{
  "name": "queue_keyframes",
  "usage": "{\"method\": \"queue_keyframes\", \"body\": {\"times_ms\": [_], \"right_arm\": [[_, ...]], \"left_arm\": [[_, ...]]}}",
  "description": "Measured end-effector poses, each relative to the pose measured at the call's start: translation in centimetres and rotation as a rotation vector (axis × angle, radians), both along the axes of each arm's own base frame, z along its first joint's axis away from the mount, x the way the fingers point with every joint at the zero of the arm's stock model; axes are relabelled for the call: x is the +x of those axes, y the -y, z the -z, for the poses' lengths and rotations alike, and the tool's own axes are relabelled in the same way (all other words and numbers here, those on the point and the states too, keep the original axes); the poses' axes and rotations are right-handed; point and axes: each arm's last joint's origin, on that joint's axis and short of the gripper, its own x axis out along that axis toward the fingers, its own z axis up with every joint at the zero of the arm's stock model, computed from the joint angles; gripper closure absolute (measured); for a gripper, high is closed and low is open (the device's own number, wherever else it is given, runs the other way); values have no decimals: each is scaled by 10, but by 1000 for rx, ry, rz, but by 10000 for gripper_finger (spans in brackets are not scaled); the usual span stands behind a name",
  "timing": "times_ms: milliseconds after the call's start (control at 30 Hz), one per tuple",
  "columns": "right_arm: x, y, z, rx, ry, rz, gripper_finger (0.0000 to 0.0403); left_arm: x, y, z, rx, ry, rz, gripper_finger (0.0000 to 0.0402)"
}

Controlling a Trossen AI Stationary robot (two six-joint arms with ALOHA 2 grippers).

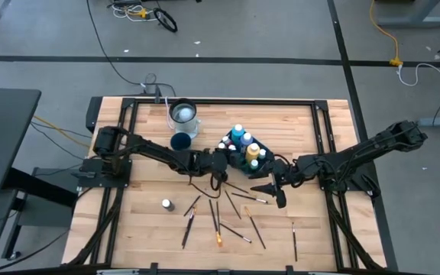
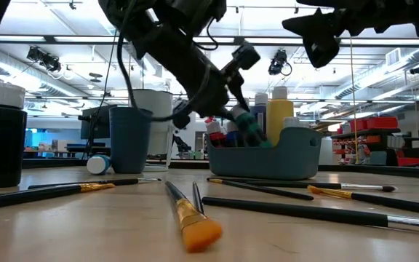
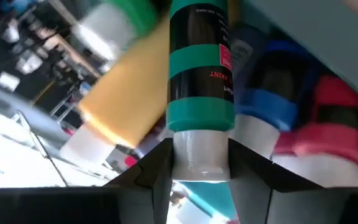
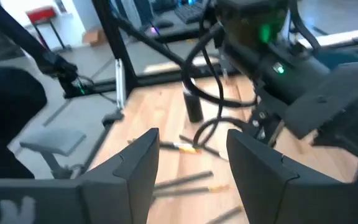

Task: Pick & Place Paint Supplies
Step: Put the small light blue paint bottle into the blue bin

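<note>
The left arm's fingers (image 3: pixel 199 163) are clamped on the pale cap of a teal-banded paint bottle (image 3: pixel 200 68), one finger on each side, so the bottle hangs tilted at the tray's left end in the low view, ready, I'd judge, to be lowered in among the others. In the high view that left gripper (image 1: pixel 218 165) sits at centre frame, right against the teal tray (image 1: pixel 239 160).

The right arm's fingers (image 4: pixel 191 163) stand apart with nothing between them; its gripper (image 1: pixel 276 189) hovers right of centre over the loose brushes, seemingly waiting its turn or lining up on one.

The tray stands upright near the middle of the bench (image 1: pixel 319 229) so bottles can be packed standing. I count about eight in it, blue, red, yellow and white among them; the crowding makes an exact tally hard. One more bottle (image 1: pixel 166 204) stands alone at lower left. Roughly nine or ten brushes (image 1: pixel 218 221) lie scattered flat across the lower half of the high view. One dark blue cup (image 1: pixel 180 142) and one pale container (image 1: pixel 184 115) stand at upper centre.
</note>
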Motion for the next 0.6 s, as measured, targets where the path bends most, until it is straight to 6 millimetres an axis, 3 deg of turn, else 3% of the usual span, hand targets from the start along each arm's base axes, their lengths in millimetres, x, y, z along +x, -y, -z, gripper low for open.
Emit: {"method": "queue_keyframes", "body": {"times_ms": [267,600], "right_arm": [[0,0,1,-13,-7,-7,213],[0,0,1,-43,-6,-14,213]], "left_arm": [[3,2,6,61,-64,106,264],[7,3,2,2,3,202,217]]}}
